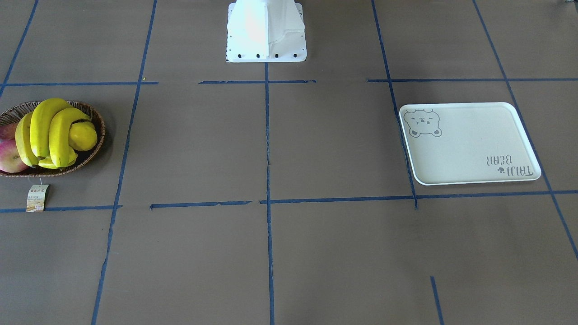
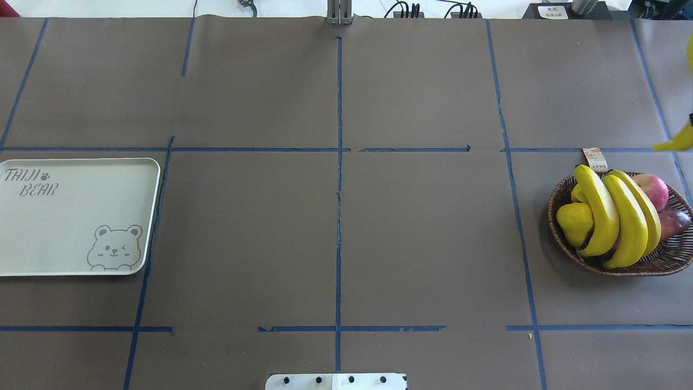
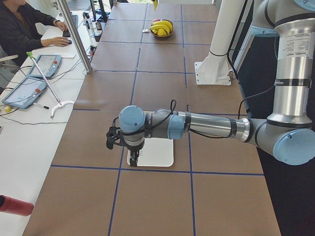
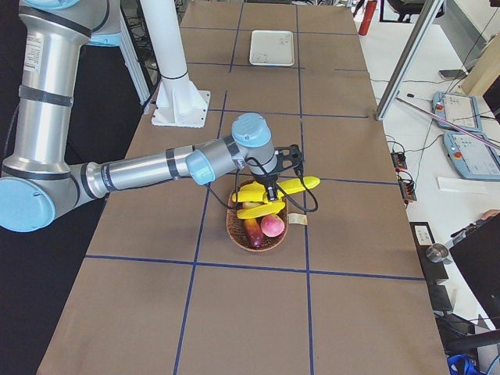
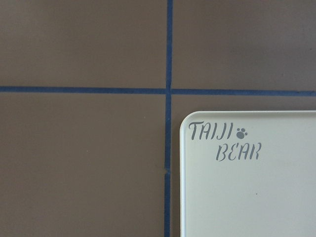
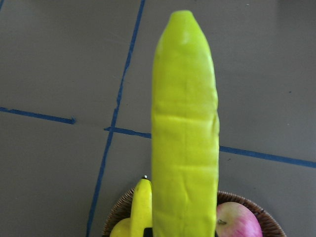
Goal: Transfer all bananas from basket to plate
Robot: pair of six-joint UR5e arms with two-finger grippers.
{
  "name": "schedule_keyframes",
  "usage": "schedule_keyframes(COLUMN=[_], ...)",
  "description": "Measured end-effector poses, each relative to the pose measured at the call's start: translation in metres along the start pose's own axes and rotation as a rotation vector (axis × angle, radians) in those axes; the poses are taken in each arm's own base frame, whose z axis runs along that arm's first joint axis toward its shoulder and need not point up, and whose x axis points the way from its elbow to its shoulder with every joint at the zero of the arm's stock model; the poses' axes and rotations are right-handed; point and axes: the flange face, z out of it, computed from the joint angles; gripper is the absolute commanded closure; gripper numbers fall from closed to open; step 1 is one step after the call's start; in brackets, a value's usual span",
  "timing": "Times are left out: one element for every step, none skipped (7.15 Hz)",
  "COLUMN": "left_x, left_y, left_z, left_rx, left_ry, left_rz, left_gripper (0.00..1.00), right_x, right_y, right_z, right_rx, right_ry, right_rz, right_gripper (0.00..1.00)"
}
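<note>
Above basket (image 4: 256, 248), banana (image 4: 301, 185) crosswise pinched in right jaws; whether left jaws are open, cannot tell.

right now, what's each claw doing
left claw: above the plate; whether open or closed, cannot tell, seen only from the side
right claw: closed on a banana above the basket

- Front-facing view: set across the table (image 1: 316, 253), looking steeply down toward the robot base (image 1: 266, 31).
- Overhead view: behind the robot, facing the opposite way; both share the basket (image 1: 101, 135) and plate (image 1: 469, 144).
- Side views: one at each table end, looking lengthwise, distant.
- Left wrist view: close, straight down on the plate corner under the left gripper (image 3: 134, 158).
- Right wrist view: close, past a banana (image 6: 185, 138) to the basket below the right gripper (image 4: 273, 191).
</note>
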Motion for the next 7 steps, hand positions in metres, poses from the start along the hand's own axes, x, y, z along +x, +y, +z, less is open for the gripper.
schedule_keyframes(left_x=[0.035, 0.08, 0.129, 0.181, 0.233, 0.283, 0.323], left_y=[-0.016, -0.033, -0.047, -0.058, -0.064, -0.066, -0.065], left_z=[0.011, 0.029, 0.047, 0.06, 0.07, 0.075, 0.076], left_rx=[0.027, 0.046, 0.06, 0.071, 0.069, 0.063, 0.079], left_ry=[0.029, 0.067, 0.118, 0.182, 0.25, 0.319, 0.379], left_rz=[-0.013, -0.033, -0.056, -0.096, -0.151, -0.213, -0.278], left_gripper=[0.01, 0.02, 0.03, 0.04, 0.04, 0.04, 0.04], right_x=[-0.05, -0.103, -0.155, -0.203, -0.245, -0.28, -0.308], right_y=[-0.017, -0.028, -0.036, -0.038, -0.036, -0.028, -0.016], right_z=[0.024, 0.046, 0.061, 0.074, 0.084, 0.094, 0.103], right_rx=[-0.043, -0.077, -0.091, -0.086, -0.061, -0.022, 0.017], right_ry=[-0.043, -0.079, -0.103, -0.12, -0.146, -0.188, -0.245], right_rz=[0.026, 0.07, 0.113, 0.153, 0.181, 0.197, 0.224], right_gripper=[0.98, 0.98, 0.98, 0.98, 0.97, 0.97, 0.97])
